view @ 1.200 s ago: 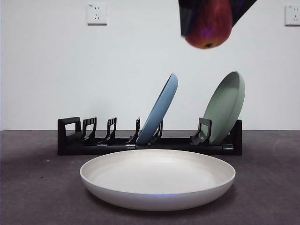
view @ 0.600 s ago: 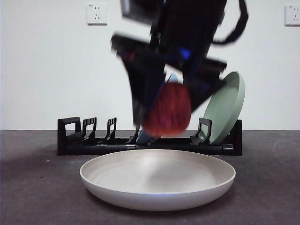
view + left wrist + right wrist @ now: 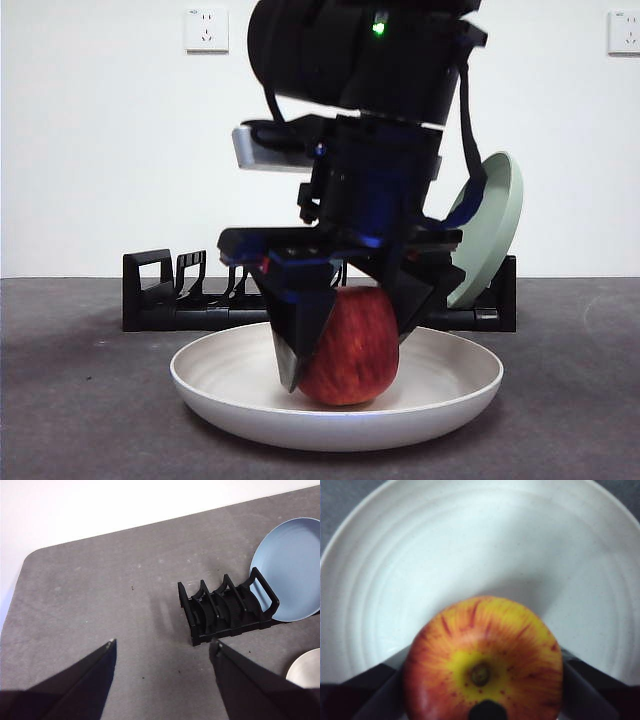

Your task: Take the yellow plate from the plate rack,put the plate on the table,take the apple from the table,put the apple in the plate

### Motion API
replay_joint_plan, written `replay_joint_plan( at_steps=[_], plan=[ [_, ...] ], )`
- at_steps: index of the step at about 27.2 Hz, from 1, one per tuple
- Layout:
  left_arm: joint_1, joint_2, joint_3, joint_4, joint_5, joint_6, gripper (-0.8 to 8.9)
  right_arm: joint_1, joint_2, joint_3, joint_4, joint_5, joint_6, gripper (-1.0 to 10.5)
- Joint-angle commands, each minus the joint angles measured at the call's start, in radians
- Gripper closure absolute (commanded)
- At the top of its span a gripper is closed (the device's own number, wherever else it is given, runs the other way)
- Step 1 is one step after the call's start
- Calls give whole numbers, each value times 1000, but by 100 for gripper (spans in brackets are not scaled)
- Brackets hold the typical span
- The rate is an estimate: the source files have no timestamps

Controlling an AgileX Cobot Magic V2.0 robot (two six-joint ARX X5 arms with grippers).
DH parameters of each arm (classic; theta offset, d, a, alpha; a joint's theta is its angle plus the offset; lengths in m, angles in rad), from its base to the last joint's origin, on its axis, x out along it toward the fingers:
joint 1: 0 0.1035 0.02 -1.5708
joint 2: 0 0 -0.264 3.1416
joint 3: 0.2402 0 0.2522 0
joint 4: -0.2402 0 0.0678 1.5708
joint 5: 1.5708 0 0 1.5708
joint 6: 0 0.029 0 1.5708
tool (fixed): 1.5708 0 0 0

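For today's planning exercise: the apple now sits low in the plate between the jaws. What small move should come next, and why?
Probably open the right gripper. The apple appears to rest on the yellow plate, which lies flat on the table, with the jaws on both its sides. Letting go would finish the placing.

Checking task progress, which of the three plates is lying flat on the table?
The yellow plate, cream-coloured, in front of the plate rack. The blue plate and sage-green plate lean in the rack.
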Motion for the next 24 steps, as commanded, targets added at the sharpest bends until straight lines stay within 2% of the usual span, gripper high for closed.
replay_joint_plan(
  at_steps=[1, 5, 8, 16, 24],
  plan=[
    [3, -2, -5, 1, 0, 5, 500, 2, 10, -7, 6, -26, 4, 902],
    [3, -2, -5, 1, 0, 5, 500, 2, 10, -7, 6, -51, 7, 629],
    [3, -2, -5, 2, 1, 5, 500, 2, 10, -7, 4, -50, 7, 474],
    [3, -2, -5, 1, 3, 4, 500, -1, 6, -6, 4, -48, 5, 465],
    [3, 4, -5, 7, 94, 4, 500, -42, -66, 27, -14, -48, -26, 470]
  ],
)
